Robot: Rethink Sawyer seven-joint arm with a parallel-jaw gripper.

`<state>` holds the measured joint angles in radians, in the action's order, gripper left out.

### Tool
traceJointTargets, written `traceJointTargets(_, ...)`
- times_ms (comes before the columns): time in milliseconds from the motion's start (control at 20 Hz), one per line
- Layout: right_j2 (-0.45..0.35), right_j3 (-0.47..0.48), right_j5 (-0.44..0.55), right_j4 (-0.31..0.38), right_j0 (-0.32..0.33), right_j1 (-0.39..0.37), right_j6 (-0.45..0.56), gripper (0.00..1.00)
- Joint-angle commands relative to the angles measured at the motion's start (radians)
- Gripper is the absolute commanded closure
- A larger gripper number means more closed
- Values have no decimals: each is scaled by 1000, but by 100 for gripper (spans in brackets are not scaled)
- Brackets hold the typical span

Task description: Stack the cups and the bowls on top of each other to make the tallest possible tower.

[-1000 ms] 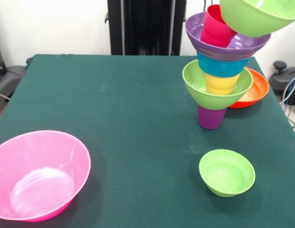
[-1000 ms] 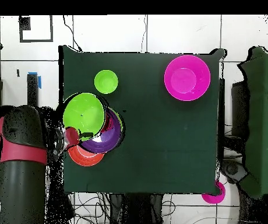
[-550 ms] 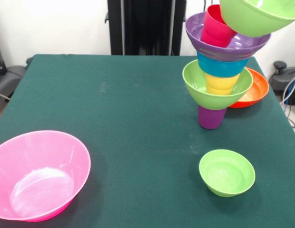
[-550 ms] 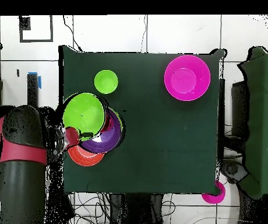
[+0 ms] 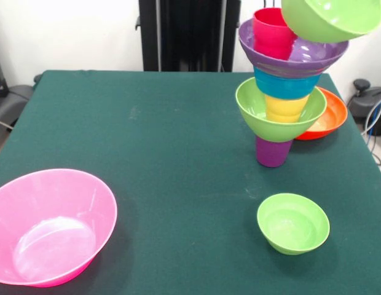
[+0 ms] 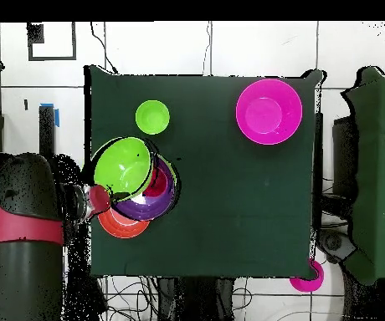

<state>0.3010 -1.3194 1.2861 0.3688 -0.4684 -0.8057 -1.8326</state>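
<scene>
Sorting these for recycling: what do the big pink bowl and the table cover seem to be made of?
The pink bowl looks like glossy, slightly translucent plastic: light glares off its base. The table cover looks like matte dark green cloth or felt, faintly scuffed, without shine.

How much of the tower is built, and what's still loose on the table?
Built: purple cup, green bowl, yellow cup, blue bowl, purple bowl, red cup. In hand: a tilted green bowl at top. Left: small green bowl, pink bowl, orange bowl.
</scene>
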Motion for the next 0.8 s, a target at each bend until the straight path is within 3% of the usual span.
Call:
traceJointTargets(50, -113, 39, 133, -48, 30, -52, 66, 0)
traceJointTargets(800, -128, 25, 124, -59, 40, -56, 43, 0)
